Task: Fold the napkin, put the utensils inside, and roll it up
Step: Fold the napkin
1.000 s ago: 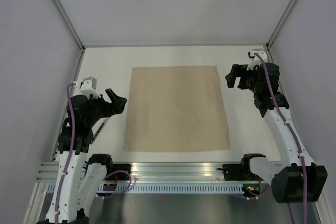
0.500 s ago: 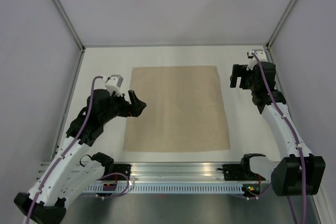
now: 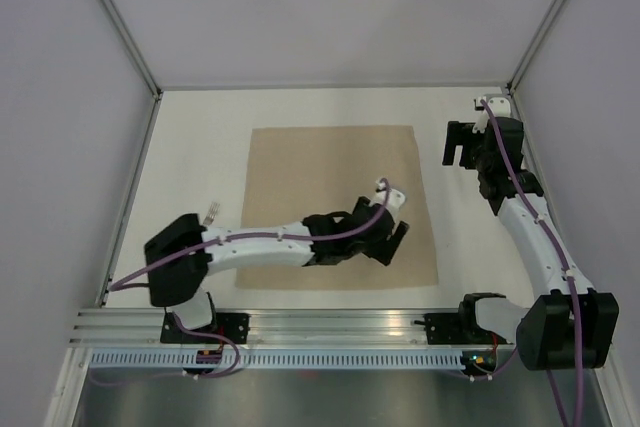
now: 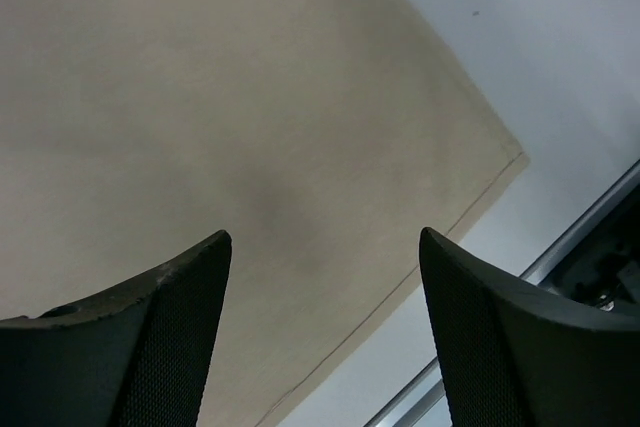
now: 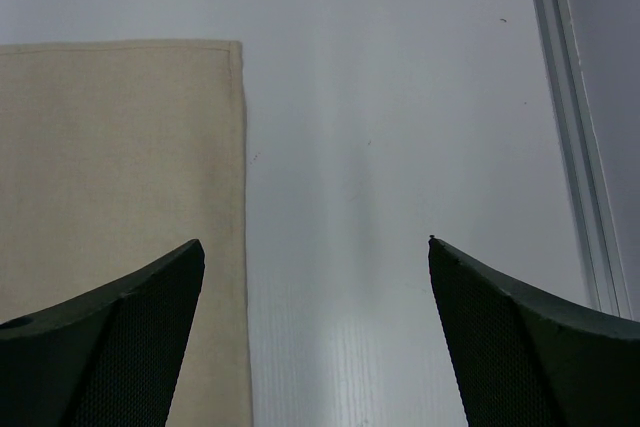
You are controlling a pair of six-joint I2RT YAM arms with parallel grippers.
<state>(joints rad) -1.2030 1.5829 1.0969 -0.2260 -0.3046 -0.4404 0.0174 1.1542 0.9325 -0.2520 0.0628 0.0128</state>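
One square napkin (image 3: 325,167), matte tan cloth, flat, smooth white table (image 3: 200,132)

White arm links (image 3: 245,250), black joints (image 3: 335,242), purple cables (image 3: 270,236), mesh-textured black tool fingers (image 4: 150,347)

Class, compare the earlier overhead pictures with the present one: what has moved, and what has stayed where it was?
The left gripper swung from the table's left side out across the napkin toward its near right corner, jaws open, nothing taken hold of. The right gripper barely shifted beside the napkin's far right corner, jaws open. The napkin stayed flat and unmoved.
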